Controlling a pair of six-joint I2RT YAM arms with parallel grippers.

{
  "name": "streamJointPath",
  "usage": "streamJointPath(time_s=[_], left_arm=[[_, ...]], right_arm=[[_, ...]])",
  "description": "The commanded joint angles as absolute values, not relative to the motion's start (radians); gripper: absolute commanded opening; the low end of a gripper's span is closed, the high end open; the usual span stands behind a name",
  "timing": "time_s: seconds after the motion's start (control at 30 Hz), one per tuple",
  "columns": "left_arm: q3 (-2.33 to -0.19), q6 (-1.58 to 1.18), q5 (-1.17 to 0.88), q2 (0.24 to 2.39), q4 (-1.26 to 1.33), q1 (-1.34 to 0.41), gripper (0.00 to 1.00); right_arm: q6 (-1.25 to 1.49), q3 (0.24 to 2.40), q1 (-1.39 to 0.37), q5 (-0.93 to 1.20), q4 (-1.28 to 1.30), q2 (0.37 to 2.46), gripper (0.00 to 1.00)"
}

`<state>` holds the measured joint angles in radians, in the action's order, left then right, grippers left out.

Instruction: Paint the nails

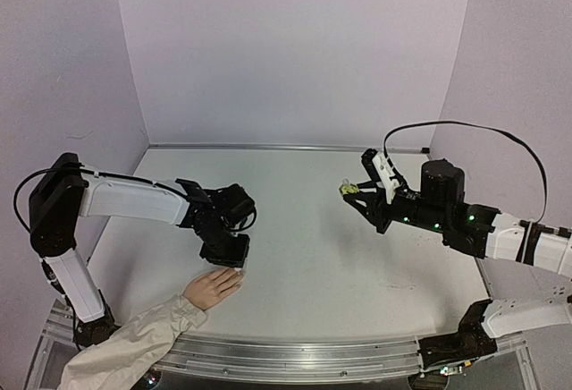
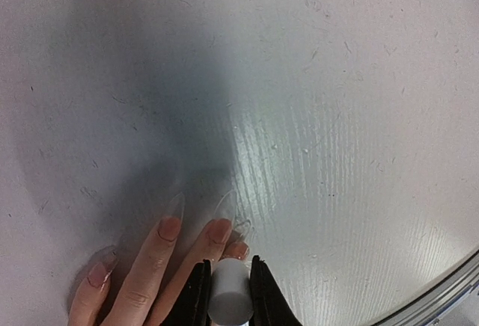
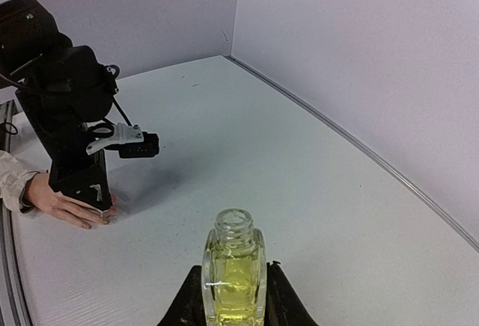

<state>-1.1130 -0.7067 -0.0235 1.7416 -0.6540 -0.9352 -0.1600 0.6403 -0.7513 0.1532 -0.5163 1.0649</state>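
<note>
Left wrist: jaws clamped on white cylinder (image 2: 230, 300); right jaws on square glass bottle (image 3: 234, 274)

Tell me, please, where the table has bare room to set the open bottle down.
Bare: the wide middle of the table, between the left gripper and the right gripper holding the bottle, and the strip along the back wall. Crowded: near left, where the left gripper's white cap hangs over the hand.

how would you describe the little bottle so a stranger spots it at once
Above the white table, follow the right arm to the right end effector. Gripped there, upright, is a small clear glass bottle of yellow-green liquid, its neck uncapped. It is the only yellow thing; the left end effector holds a white cylinder.
</note>
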Motion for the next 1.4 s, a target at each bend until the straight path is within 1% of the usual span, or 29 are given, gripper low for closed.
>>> streamJointPath(time_s=[0.0,1.03,1.27,1.37], left_arm=[[-1.165,-0.696,-0.009,1.751,-0.651,-0.939,0.00],[-1.227,-0.651,-0.010,1.801,-0.655,-0.940,0.00],[-1.275,-0.616,-0.009,1.815,-0.663,-0.937,0.00],[-1.315,-0.596,0.028,1.807,-0.682,-0.937,0.00]], right_arm=[[-0.158,0.652,-0.752,0.166,-0.574,1.063,0.00],[-0.161,0.653,-0.752,0.159,-0.574,1.069,0.00],[-0.163,0.654,-0.752,0.157,-0.574,1.069,0.00],[-0.163,0.654,-0.752,0.159,-0.574,1.069,0.00]])
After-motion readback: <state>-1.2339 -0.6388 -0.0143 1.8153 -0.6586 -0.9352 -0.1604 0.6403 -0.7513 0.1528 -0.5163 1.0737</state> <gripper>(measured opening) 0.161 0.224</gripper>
